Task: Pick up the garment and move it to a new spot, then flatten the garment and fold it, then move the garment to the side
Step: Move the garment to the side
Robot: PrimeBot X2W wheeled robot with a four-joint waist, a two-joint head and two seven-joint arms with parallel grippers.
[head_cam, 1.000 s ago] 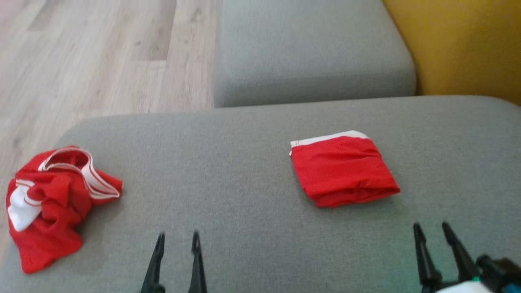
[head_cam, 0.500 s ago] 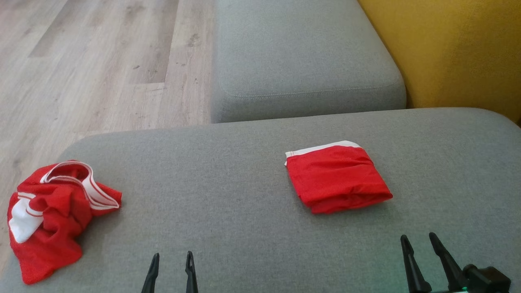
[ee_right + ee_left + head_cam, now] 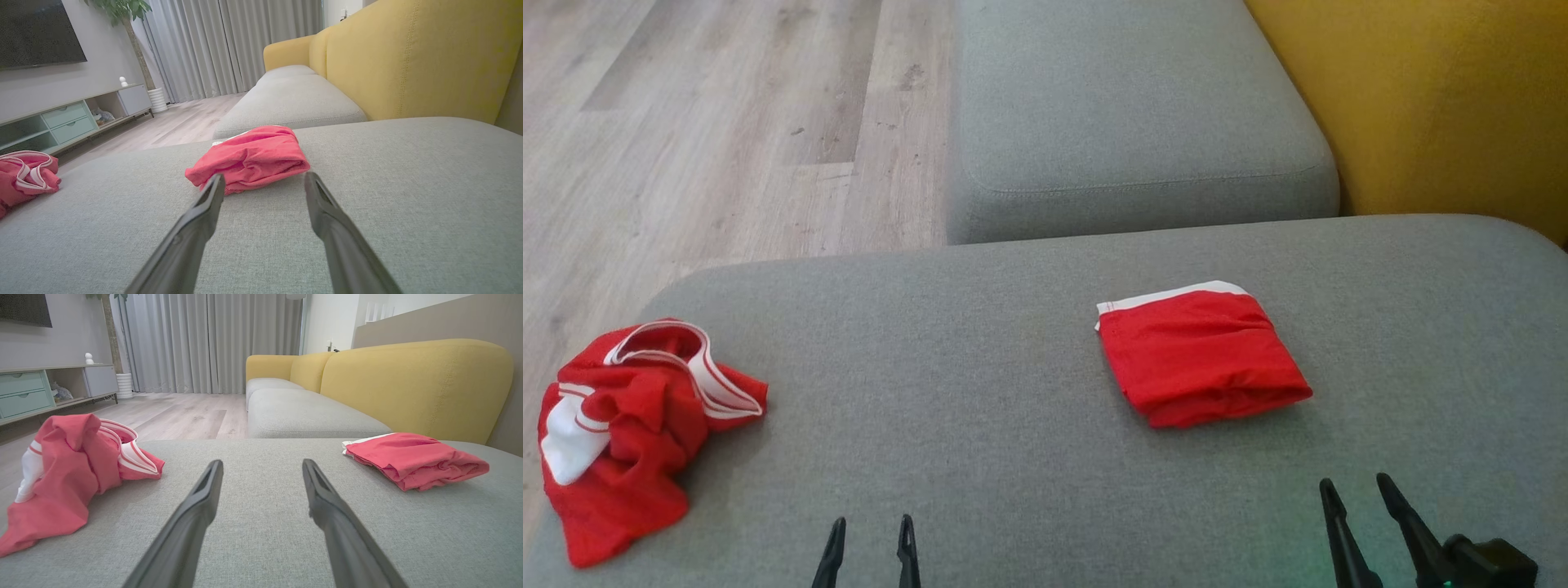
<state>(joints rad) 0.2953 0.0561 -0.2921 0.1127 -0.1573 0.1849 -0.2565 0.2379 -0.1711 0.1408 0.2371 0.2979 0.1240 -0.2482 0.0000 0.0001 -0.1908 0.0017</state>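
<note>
Nothing was held at this moment. The left gripper (image 3: pixel 872 523) was seen with its fingers spread and empty, low over the grey seat cushion (image 3: pixel 980 367), and the right gripper (image 3: pixel 1356 482) was likewise released, with bare cushion between its jaws.

One folded garment (image 3: pixel 1201 359) was found lying squared and compact on the cushion, so its fold was judged to be done. A crumpled garment (image 3: pixel 629 433) was left bunched at the cushion's left edge, untouched. The step in hand was therefore judged to be the last one for the folded piece: the move to the side.

In the head view, the crumpled garment was placed between nine and ten o'clock of the left gripper, well apart from it. The folded garment was placed between ten and eleven o'clock of the right gripper, near but not touched.

For the next move, a reach by the right arm toward ten to eleven o'clock would be called for, with the fingers closed on the folded garment.
</note>
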